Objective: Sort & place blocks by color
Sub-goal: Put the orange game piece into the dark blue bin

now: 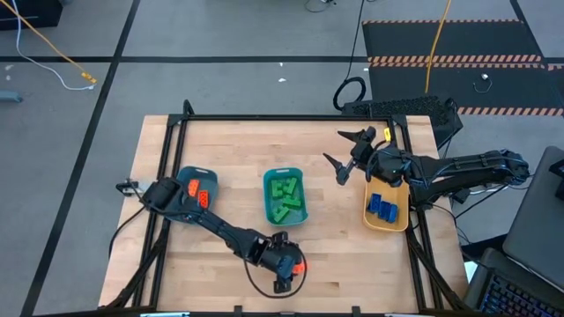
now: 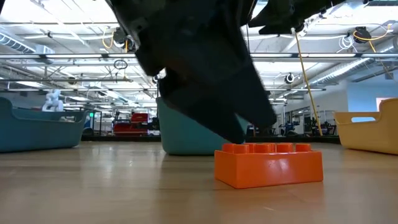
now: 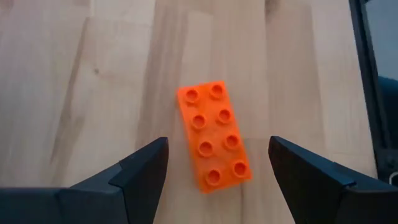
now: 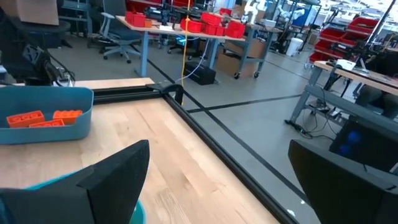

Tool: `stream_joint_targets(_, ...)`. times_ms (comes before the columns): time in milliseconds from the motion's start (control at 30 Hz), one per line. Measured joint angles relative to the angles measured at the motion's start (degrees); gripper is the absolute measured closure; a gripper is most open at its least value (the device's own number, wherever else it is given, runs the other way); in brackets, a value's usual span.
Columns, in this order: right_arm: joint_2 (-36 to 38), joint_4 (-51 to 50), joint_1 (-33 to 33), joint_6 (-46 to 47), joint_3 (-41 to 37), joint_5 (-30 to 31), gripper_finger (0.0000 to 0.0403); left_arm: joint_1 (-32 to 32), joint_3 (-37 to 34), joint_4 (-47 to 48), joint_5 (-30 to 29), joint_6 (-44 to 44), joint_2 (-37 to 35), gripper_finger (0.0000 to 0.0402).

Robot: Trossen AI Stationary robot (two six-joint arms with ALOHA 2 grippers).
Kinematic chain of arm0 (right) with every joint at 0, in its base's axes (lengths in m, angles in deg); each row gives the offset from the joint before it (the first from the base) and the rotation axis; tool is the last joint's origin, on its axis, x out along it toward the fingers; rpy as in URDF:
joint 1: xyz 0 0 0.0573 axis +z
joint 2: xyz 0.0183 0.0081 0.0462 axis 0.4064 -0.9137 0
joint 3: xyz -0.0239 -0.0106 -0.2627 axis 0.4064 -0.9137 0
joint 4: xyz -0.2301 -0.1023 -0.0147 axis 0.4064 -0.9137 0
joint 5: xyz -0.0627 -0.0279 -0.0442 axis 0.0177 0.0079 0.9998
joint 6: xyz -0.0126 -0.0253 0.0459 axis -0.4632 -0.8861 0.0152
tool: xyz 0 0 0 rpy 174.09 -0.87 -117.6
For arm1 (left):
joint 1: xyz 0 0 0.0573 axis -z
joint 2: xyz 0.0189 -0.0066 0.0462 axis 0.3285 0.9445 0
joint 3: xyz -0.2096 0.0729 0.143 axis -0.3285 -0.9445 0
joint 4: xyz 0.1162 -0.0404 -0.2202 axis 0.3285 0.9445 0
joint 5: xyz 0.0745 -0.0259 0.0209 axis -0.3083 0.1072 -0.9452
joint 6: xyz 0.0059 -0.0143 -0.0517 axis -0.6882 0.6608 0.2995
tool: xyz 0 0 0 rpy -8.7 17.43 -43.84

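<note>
An orange studded brick [image 3: 214,137] lies flat on the wooden table near its near edge, studs up, also seen in the low view [image 2: 268,165] and in the high view [image 1: 299,267]. My left gripper [image 3: 217,171] hangs open just above it, one finger on either side, touching nothing. Orange bricks [image 1: 199,191] lie in the left teal bin, green bricks [image 1: 286,198] in the middle teal bin, blue bricks [image 1: 382,208] in the yellow-tan bowl. My right gripper [image 1: 345,154] is open, raised over the table beside the bowl.
The left teal bin [image 1: 184,179], the middle teal bin [image 1: 268,198] and the yellow-tan bowl [image 1: 395,222] stand in a row across the table. A black frame rail [image 1: 282,117] runs along the table's far and side edges. Bare wood lies around the orange brick.
</note>
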Motion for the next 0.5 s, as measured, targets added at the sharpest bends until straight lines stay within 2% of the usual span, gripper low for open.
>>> stream_joint_targets(500,-0.02,-0.47,0.02,0.03,0.00,-0.04,0.0026,0.12,0.11,1.42,-6.63,1.51,3.37,0.0124)
